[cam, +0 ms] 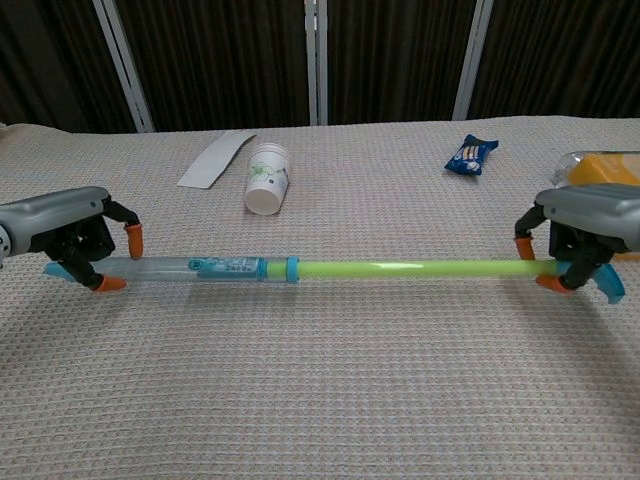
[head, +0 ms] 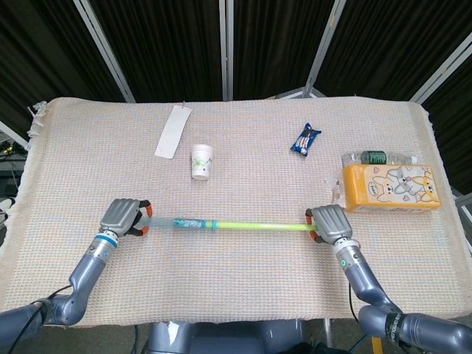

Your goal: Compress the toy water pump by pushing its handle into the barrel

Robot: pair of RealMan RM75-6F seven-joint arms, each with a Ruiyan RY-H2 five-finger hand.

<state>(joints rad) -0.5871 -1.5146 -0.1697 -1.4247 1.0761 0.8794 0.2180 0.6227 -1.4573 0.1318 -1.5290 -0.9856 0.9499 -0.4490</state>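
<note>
The toy water pump runs left to right across the near part of the cloth-covered table [head: 243, 280]. Its clear blue barrel [head: 193, 223] [cam: 225, 266] is on the left, and the green handle rod [head: 262, 226] [cam: 410, 268] sticks far out to the right. My left hand [head: 125, 217] [cam: 72, 236] grips the barrel's left end, with orange fingertips either side of it. My right hand [head: 329, 222] [cam: 580, 226] grips the rod's end, where a blue handle tip [cam: 609, 285] pokes out. The pump looks raised slightly off the cloth.
A paper cup [head: 201, 161] [cam: 267, 178] lies on its side behind the barrel, next to a white paper strip [head: 172, 131]. A blue snack packet [head: 305, 139] [cam: 471, 155] is at the back right. An orange box [head: 391, 188] and a bottle [head: 380, 156] sit just beyond my right hand.
</note>
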